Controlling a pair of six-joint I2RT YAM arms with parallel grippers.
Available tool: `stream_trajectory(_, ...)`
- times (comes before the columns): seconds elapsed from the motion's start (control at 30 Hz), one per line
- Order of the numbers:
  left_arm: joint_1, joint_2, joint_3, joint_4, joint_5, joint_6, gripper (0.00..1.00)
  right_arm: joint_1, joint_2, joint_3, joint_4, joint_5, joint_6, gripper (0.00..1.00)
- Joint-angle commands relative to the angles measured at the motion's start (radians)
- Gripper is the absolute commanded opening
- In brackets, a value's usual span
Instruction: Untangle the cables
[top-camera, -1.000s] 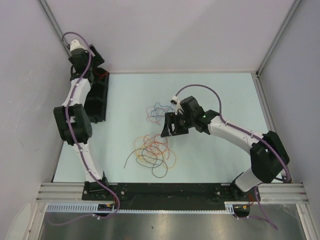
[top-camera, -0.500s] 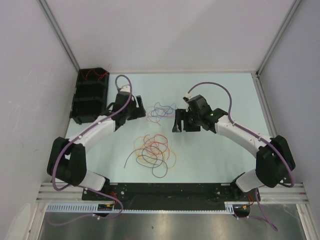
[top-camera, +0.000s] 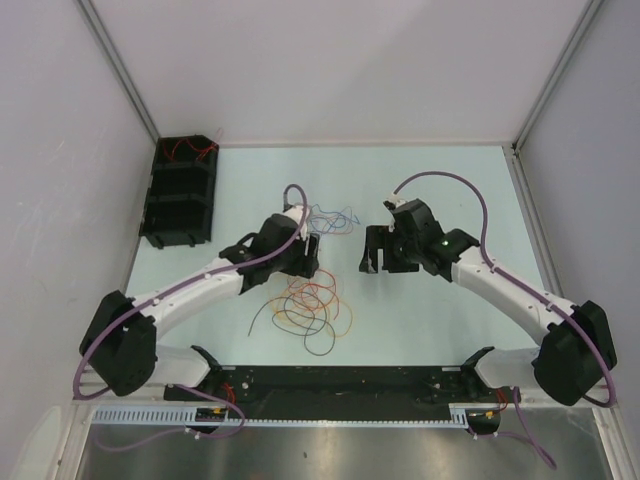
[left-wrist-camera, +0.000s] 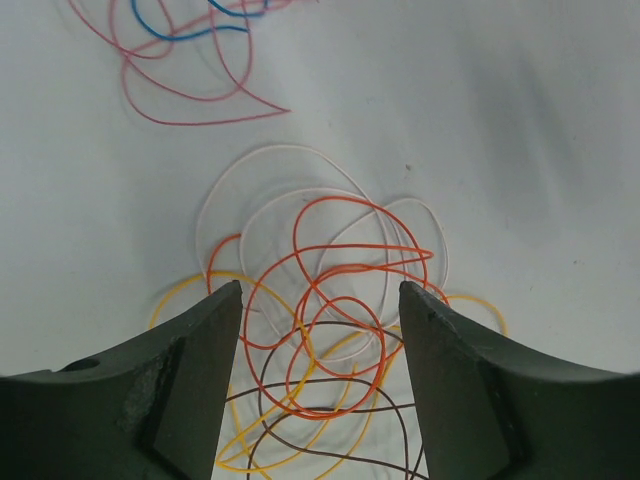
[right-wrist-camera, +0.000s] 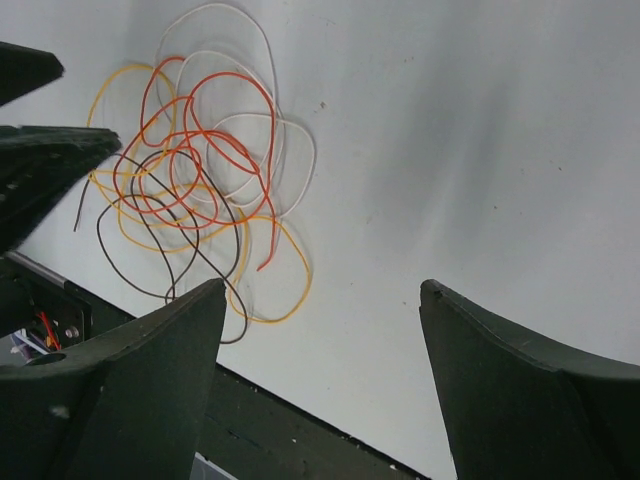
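Orange and yellow cables (top-camera: 308, 303) below spread left hand (left-wrist-camera: 320, 290); right hand (right-wrist-camera: 322, 288) spread nearby; black bin (top-camera: 182, 200) well apart

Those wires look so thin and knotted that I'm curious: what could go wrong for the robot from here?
1. The left gripper hangs open over the orange and yellow tangle; closing there may pinch several loops together, lifting the whole clump.
2. The right gripper is open over bare table, pinning nothing, so a pull could drag the clump toward the blue and red pile.

No text, label, brand or number is legible in any view.
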Motion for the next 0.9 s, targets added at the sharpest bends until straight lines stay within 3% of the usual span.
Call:
stream_trajectory(0.0,-0.08,0.069,0.008,-0.002,-0.058,0.045,0.68,-0.004,-0.058,-0.017,-0.033,0.028,0.01,0.83)
stream_trajectory(0.67,-0.1,0.293,0.009,0.13,-0.129,0.022,0.53,0.011,-0.088,-0.047,-0.003,-0.025,0.007,0.84)
stream_trajectory(0.77,-0.1,0.313,0.017,0.135,-0.141,0.018,0.45,0.013,-0.08,-0.05,0.001,-0.027,0.002,0.84)
stream_trajectory(0.87,-0.1,0.33,0.035,0.13,-0.15,0.019,0.2,0.013,-0.075,-0.054,0.009,-0.032,-0.001,0.84)
